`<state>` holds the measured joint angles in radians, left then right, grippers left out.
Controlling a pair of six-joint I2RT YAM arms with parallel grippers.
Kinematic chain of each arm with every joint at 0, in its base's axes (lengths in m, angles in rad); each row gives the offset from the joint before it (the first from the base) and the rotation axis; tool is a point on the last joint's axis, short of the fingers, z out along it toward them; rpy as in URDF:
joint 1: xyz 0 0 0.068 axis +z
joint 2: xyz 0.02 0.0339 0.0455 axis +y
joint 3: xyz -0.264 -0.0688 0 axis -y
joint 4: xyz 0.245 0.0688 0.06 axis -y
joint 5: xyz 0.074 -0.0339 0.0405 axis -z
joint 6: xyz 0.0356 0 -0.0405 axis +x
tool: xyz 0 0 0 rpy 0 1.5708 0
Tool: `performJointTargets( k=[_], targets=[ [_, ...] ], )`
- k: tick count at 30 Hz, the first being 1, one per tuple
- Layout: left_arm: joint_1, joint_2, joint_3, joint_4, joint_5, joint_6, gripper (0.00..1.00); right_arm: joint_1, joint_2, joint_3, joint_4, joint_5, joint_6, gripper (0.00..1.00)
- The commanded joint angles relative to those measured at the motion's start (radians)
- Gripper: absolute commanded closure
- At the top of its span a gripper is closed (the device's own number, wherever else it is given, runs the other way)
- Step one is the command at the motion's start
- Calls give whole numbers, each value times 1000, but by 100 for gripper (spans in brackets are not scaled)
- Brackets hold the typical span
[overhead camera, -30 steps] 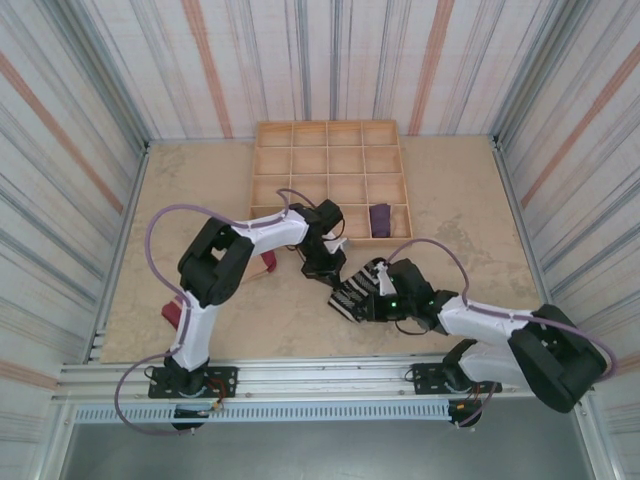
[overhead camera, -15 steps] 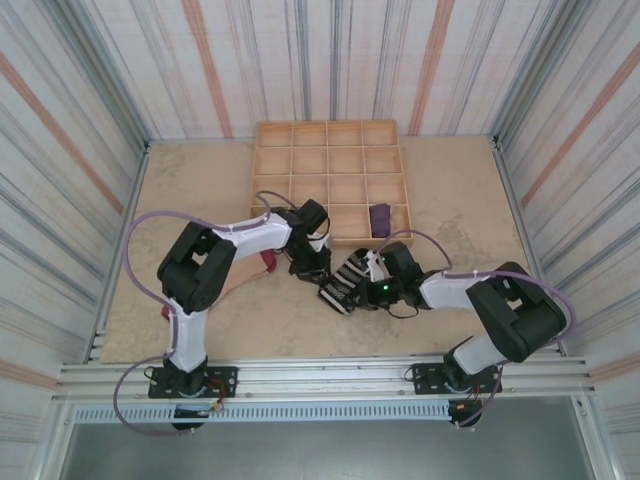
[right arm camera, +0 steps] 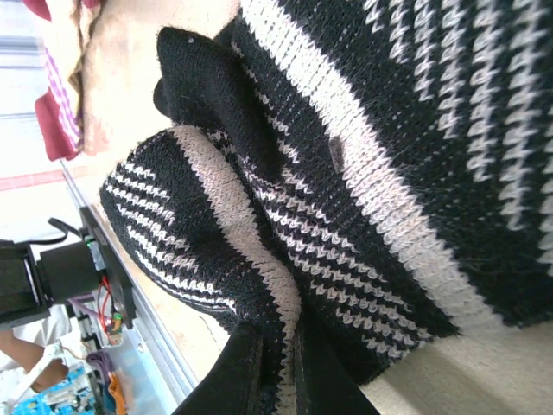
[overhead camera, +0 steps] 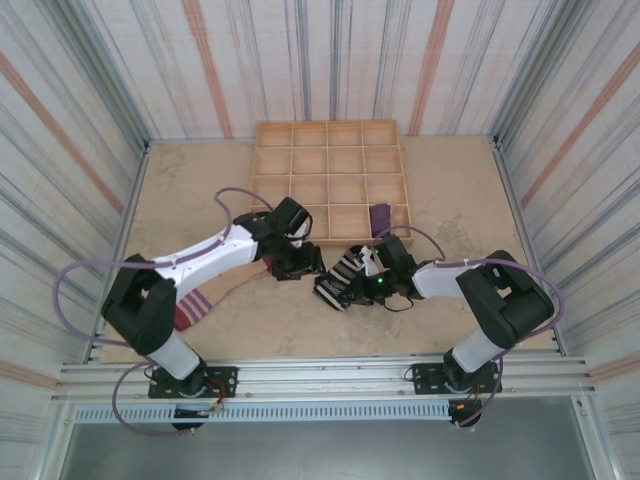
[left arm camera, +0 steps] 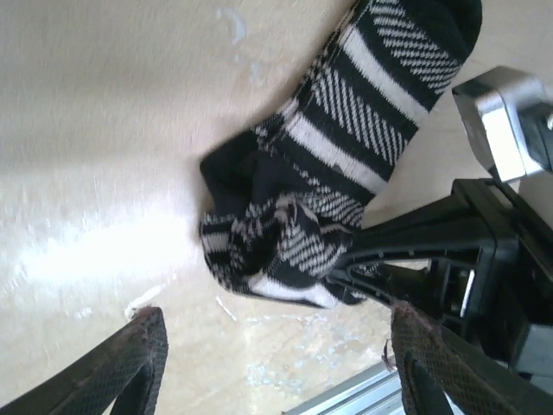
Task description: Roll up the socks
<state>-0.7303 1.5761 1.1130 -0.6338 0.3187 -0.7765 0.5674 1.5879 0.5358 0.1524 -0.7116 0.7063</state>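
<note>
Left wrist view is showing the striped sock (left arm camera: 285,233) bunched on the worktop (left arm camera: 104,130), right jaws pinching its rolled end, left jaws standing wide clear of it, so I'm fearing that lone pinch letting the roll unravel.

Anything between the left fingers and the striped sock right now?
Nothing visible. The left gripper is open, with bare table between it and the striped sock. The right gripper pinches the sock's bunched end from the other side.
</note>
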Motion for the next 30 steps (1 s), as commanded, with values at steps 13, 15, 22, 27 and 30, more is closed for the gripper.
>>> performJointTargets(
  k=[13, 15, 22, 27, 30],
  targets=[
    [-184, -83, -319, 481, -319, -575, 33, -2, 62, -5, -107, 83, 110, 100],
    [-181, -67, -332, 530, -326, -591, 34, -1, 66, -5, -99, 83, 117, 100],
    [-184, 14, -340, 600, -291, -656, 48, -1, 76, -5, -85, 77, 128, 100],
    [-195, 33, -336, 577, -303, -688, 57, -1, 87, -6, -53, 67, 141, 100],
    [-189, 46, -329, 553, -300, -692, 63, -3, 98, -6, -30, 61, 141, 100]
  ],
)
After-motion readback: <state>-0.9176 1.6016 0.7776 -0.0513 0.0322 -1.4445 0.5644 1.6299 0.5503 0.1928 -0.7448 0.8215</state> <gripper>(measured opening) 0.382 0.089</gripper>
